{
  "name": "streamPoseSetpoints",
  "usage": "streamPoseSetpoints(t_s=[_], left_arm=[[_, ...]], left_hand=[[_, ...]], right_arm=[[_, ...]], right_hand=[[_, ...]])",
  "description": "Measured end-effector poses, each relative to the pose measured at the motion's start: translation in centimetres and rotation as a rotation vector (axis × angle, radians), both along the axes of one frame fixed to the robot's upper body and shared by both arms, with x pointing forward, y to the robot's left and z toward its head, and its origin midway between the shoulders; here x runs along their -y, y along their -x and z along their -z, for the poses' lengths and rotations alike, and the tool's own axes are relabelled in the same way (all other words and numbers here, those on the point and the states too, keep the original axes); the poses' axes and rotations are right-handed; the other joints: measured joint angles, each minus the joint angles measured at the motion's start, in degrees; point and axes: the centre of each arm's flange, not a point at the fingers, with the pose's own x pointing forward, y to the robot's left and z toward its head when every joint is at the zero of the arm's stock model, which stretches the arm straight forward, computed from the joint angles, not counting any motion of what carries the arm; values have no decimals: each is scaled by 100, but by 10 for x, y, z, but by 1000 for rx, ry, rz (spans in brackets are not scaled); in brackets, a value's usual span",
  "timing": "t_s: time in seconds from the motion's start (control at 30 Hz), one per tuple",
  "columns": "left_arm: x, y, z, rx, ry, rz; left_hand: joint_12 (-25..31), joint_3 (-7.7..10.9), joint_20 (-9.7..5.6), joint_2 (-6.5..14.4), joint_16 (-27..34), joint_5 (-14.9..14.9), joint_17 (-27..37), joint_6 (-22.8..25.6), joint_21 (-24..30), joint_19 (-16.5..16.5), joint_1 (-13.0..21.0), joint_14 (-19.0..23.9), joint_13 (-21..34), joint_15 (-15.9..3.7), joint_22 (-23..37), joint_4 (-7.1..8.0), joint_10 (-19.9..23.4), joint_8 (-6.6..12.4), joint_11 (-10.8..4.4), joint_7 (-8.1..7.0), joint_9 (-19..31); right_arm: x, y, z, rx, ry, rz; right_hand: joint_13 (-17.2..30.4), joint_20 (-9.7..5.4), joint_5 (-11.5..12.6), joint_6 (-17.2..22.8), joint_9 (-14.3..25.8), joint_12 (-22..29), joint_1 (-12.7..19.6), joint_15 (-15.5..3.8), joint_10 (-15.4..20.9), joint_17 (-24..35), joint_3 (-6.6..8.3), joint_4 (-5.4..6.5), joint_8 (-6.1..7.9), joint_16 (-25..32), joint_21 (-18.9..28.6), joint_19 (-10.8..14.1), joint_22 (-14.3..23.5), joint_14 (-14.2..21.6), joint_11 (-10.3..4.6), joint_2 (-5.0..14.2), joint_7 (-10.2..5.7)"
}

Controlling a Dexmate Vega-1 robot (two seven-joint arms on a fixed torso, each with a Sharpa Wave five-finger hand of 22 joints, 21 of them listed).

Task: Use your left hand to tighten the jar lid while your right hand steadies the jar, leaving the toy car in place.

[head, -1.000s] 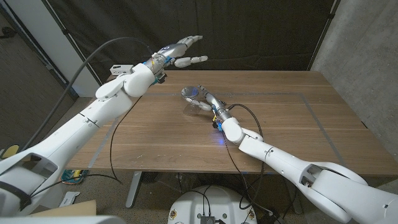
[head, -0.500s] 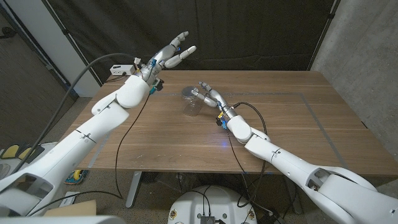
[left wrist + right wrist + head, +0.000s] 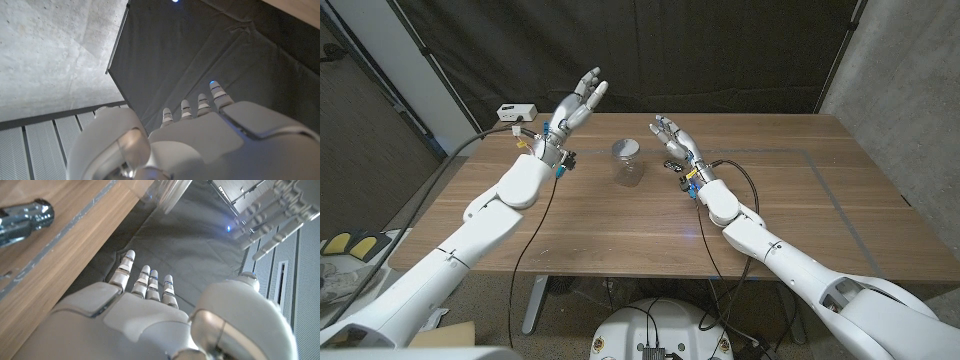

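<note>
Jar [image 3: 627,163] stood mid-desk [image 3: 770,220]. Your left hand [image 3: 572,107] and right hand [image 3: 678,146] flanked it, raised, fingers spread, gripping nothing.

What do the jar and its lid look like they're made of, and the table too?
The jar looks like clear glass or plastic; the wood grain shows through it. Its lid seems to be grey metal with a dull sheen, though that is uncertain. The table looks like brown wood or veneer, matte, with visible grain.
</note>
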Motion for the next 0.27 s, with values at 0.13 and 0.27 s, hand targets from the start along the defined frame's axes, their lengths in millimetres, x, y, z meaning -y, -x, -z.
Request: streamPoseSetpoints(t_s=[0.13,0.27], left_arm=[[-8,5,12,-16,47,6],[-16,9,23,-35,79,3]], left_hand=[[0,0,0,0,0,-20,0,0,0,0,0,0,-27,0,0,0,0,0,0,0,-4],[-51,24,-7,0,0,-46,-26,-59,34,-48,0,-2,-58,-2,0,-24,0,-44,0,14,-31]], right_arm=[[9,5,-5,8,-18,37],[13,10,-6,17,-36,71]], right_hand=[[-18,35,0,75,0,0,0,131,93,-71,0,0,15,0,-142,-280,-26,-16,-11,0,-23],[-17,32,0,74,-24,-13,-27,173,94,-110,0,0,-34,-35,-201,-506,-27,-58,-12,27,-26]])
